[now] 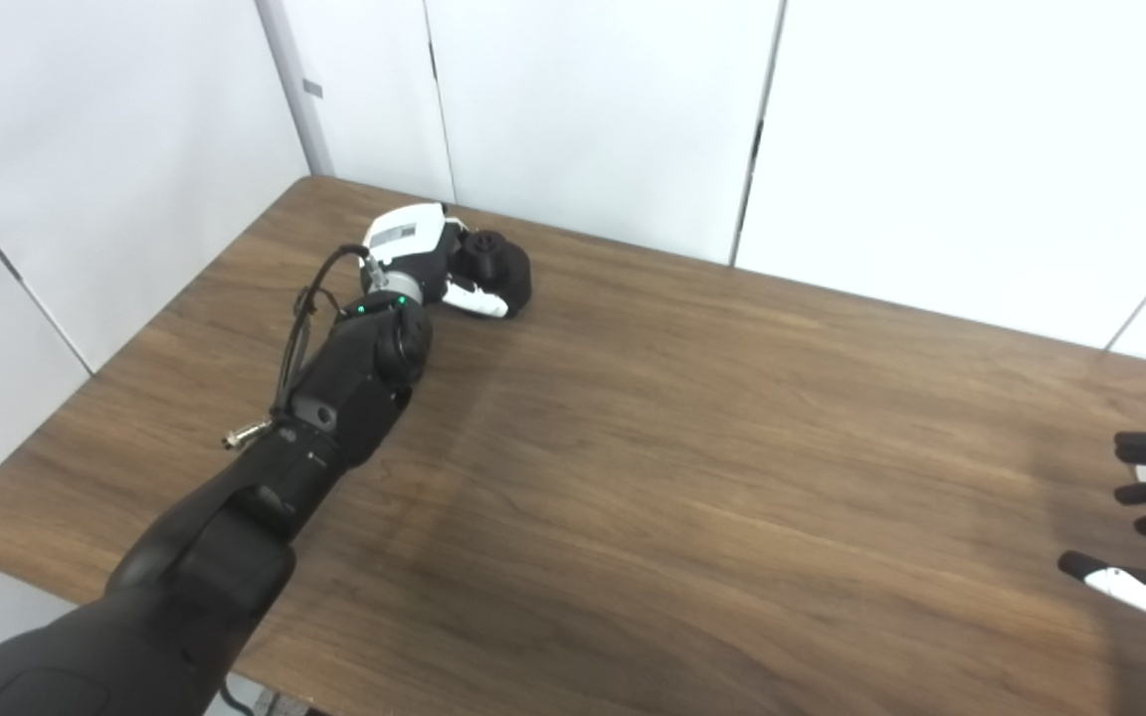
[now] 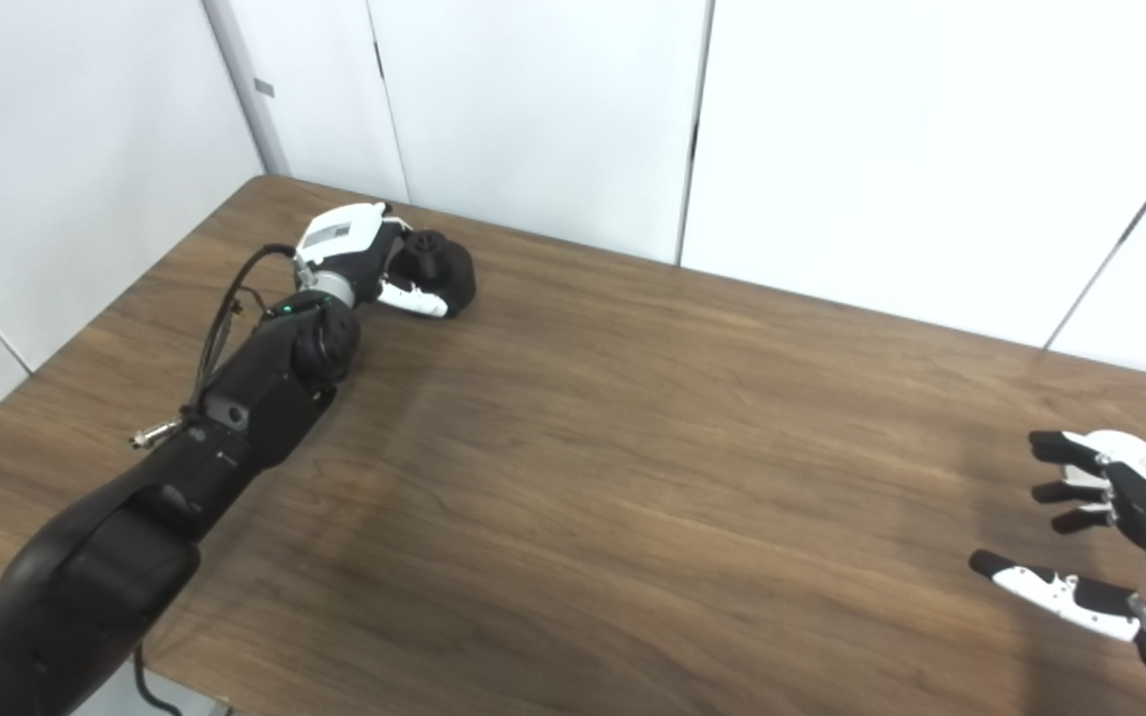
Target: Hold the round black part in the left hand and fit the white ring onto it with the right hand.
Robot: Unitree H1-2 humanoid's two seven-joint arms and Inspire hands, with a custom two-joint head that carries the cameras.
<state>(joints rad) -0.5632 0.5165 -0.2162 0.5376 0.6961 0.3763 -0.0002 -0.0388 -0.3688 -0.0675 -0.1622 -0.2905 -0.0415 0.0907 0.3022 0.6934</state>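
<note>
Both head cameras are looking down and forward over the table from the near side, toward the white wall. The right eye is sitting slightly to the right, so both are sharing nearly the same tabletop.

The left arm stretches far forward and to the left, its wrist bent so the left hand lies low with fingers curled closed around what it grips. The right hand hovers at the right edge, fingers spread apart, thumb held below them.
</note>
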